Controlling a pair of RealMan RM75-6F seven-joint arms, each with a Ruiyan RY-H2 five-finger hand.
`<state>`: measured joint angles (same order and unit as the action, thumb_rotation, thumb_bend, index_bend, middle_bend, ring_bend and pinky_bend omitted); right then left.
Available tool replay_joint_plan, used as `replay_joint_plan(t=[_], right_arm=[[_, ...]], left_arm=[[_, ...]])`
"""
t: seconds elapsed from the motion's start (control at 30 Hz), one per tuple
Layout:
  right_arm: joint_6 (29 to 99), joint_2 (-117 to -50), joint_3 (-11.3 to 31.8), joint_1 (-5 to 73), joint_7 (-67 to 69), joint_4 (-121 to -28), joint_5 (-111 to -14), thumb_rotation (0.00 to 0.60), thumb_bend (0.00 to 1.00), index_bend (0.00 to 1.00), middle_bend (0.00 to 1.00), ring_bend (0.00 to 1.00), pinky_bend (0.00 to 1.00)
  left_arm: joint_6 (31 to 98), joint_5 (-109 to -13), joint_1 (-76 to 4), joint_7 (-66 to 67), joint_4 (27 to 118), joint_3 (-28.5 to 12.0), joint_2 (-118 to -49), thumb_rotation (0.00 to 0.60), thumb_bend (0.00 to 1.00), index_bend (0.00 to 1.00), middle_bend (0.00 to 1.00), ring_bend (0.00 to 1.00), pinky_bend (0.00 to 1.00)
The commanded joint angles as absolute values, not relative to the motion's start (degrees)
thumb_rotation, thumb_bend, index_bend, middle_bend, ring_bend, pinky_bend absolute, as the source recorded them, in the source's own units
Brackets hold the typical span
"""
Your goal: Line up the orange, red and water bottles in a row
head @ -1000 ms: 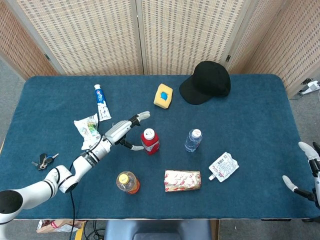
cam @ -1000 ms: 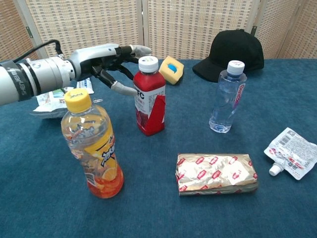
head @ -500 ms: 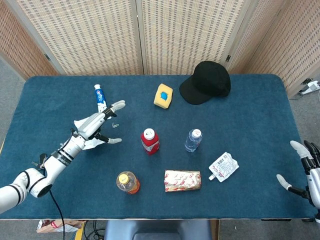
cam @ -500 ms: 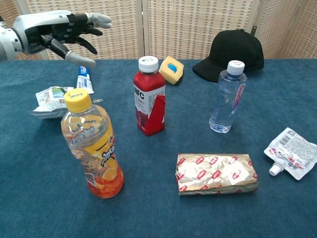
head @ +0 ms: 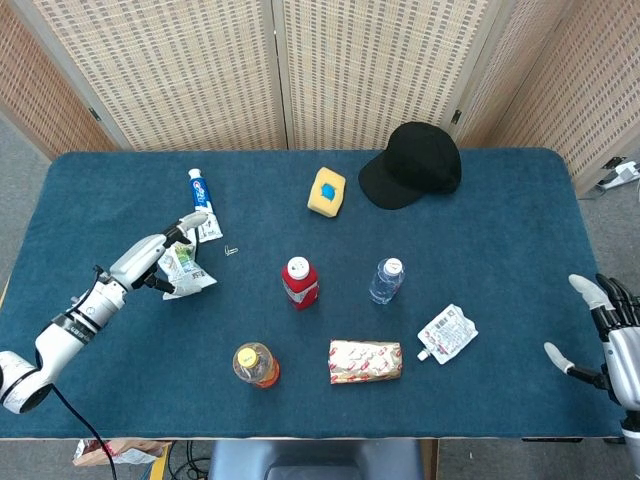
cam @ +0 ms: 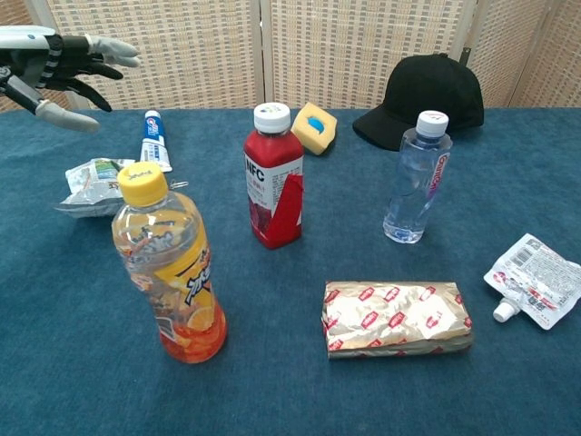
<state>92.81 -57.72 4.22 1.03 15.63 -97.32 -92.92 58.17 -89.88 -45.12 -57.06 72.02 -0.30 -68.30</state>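
Red bottle (head: 300,283) upright, well apart from empty left hand (head: 158,257).

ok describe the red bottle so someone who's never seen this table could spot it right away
Start at the black cap at the back of the blue table and come forward past the yellow sponge. The red bottle stands upright near the table's middle, left of the water bottle. It alone has red contents, a white cap and a squarish body; the orange bottle nearer the front is yellow-capped.
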Motion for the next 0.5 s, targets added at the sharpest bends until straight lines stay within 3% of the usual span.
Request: replay_joint_plan(t=[0.03,0.27,0.5], right_arm=[[92.6,-57.5,4.4,1.5,15.1,-98.0,-93.4,0.600,0.23,0.12,0.15,0.01,0.04],[92.4,-57.4,4.4,1.9,13.7,-99.7,-93.5,0.600,0.22,0.12,0.14,0.01,0.04],[91.7,-57.4,4.2,2.6,12.4,-101.3,-94.4,0.600,0.11,0.12,0.14,0.01,0.04]], left_arm=[[59.9,-91.2,-43.5,-59.3,71.3,0.9,-67.5,0.600,0.11,0.04,0.00,0.01,0.19],[64.5,-94.1,-39.7,-64.4,70.2,3.8,-66.0,0.600,0.11,0.04,0.00,0.01,0.18],[67.7,-98.8,-37.7,-68.9,70.6,7.6,-64.5,0.600,0.11,0.04,0.00,0.01,0.17]])
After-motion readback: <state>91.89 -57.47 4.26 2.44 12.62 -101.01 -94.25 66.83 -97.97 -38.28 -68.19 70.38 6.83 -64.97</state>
